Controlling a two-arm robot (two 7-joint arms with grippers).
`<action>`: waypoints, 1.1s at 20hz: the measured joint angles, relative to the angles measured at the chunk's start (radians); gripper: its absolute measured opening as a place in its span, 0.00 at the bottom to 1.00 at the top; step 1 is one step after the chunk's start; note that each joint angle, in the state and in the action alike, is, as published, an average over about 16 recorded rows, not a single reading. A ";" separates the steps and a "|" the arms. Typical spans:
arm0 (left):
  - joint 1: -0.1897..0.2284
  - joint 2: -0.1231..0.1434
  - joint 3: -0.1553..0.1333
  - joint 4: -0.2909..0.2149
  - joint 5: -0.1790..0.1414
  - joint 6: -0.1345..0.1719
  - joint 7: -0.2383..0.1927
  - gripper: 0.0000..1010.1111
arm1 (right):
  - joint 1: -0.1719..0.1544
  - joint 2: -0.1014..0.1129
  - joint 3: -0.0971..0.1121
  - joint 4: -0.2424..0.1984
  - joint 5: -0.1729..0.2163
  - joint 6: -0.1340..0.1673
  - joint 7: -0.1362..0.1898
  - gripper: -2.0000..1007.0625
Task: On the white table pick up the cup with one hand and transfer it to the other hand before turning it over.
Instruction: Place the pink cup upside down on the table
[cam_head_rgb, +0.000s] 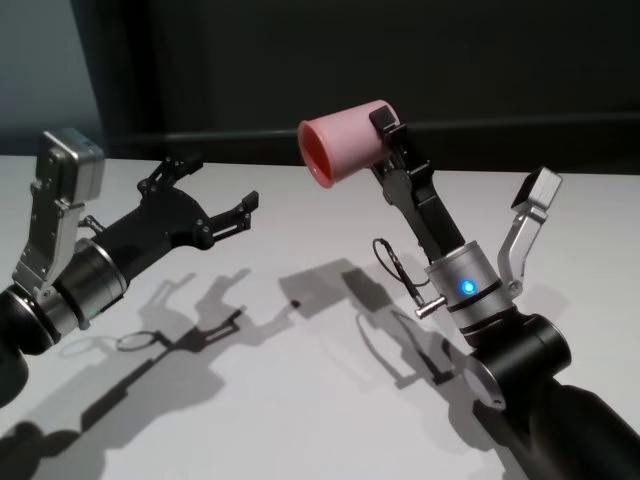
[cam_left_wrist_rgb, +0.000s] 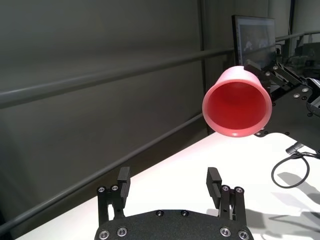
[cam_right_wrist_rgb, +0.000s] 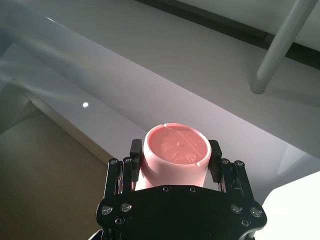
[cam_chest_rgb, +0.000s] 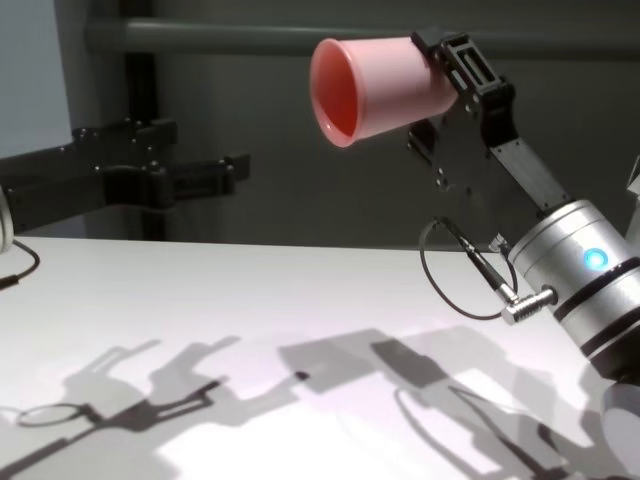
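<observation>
The right gripper (cam_head_rgb: 385, 135), on the arm with the blue light, is clamped around the narrow base end of the pink plastic cup (cam_head_rgb: 345, 140) and holds it up in the air well above the white table (cam_head_rgb: 300, 400), tipped on its side with the open rim facing the other arm. The left gripper (cam_head_rgb: 205, 195) hovers over the table off to the cup's left, its black fingers (cam_head_rgb: 245, 205) spread wide and gripping nothing, apart from the cup. A looped black cable (cam_chest_rgb: 455, 275) hangs beside the right wrist.
</observation>
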 joint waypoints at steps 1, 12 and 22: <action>0.007 -0.008 -0.003 -0.002 0.005 0.002 0.015 0.99 | 0.000 0.000 0.000 0.000 0.000 0.000 0.000 0.77; 0.087 -0.096 -0.041 -0.001 0.030 -0.004 0.145 0.99 | 0.000 0.000 0.000 0.000 0.000 0.000 0.000 0.77; 0.163 -0.179 -0.089 0.036 0.026 -0.090 0.206 0.99 | 0.000 0.000 0.000 0.000 0.000 0.000 0.000 0.77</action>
